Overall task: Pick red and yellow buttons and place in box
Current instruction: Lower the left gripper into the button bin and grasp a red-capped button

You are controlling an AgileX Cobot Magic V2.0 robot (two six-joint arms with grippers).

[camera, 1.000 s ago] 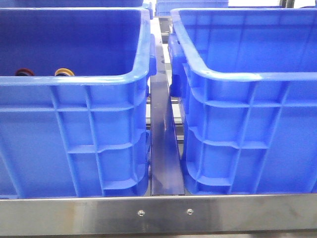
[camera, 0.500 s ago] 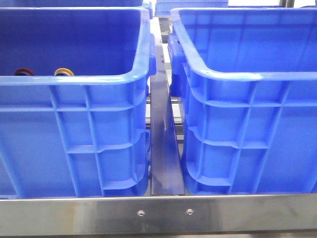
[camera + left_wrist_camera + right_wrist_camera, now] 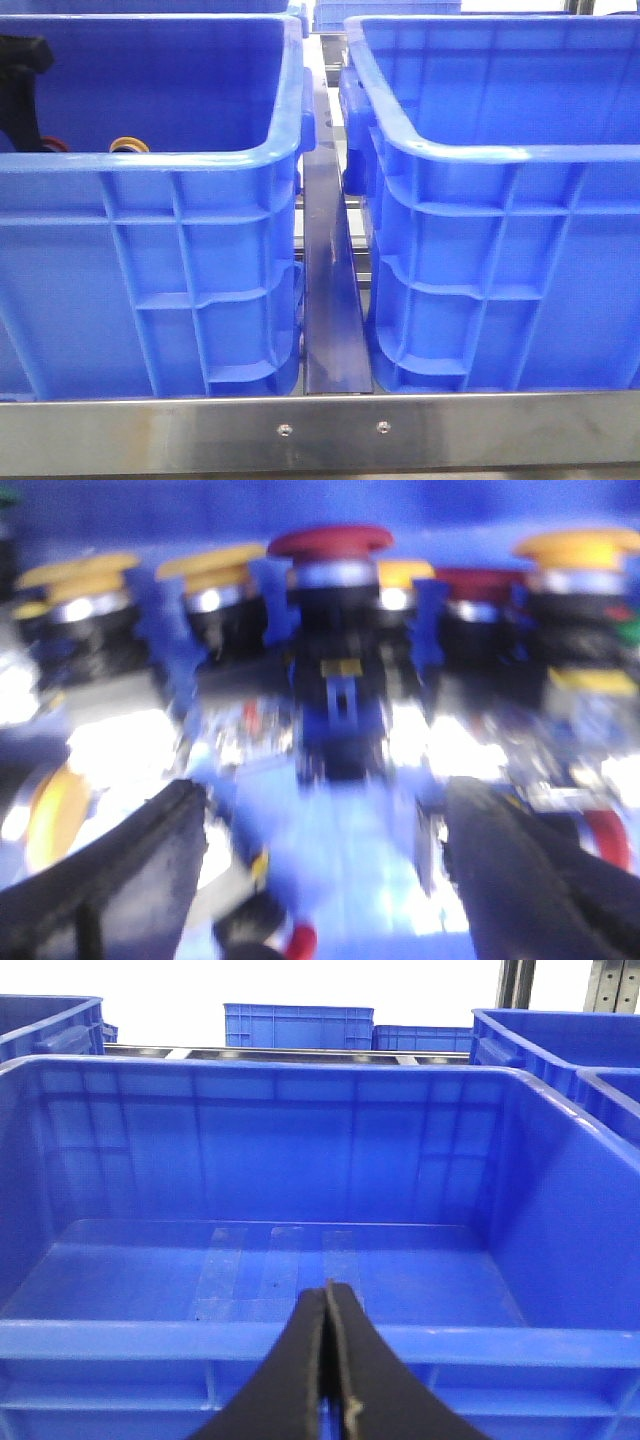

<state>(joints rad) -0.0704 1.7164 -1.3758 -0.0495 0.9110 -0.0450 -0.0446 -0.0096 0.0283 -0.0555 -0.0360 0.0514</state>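
The left gripper point(image 3: 325, 870) has its two dark fingers point(image 3: 110, 880) spread wide, at the lower corners of the blurred wrist frame. Between them and a little above stands a red button point(image 3: 330, 542) on its dark body, not touching. Yellow buttons point(image 3: 210, 565) stand beside it. The right gripper point(image 3: 327, 1370) is pressed closed, empty, before the empty right box point(image 3: 300, 1345). In the front frame the left arm point(image 3: 20, 85) appears at upper left inside the left box point(image 3: 150, 160).

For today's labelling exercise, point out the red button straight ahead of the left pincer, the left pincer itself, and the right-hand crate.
red button point(image 3: 330, 542), left wrist view, domed cap.
left pincer point(image 3: 325, 865), left wrist view, midway between fingertips.
right-hand crate point(image 3: 500, 155), front view, near rim.
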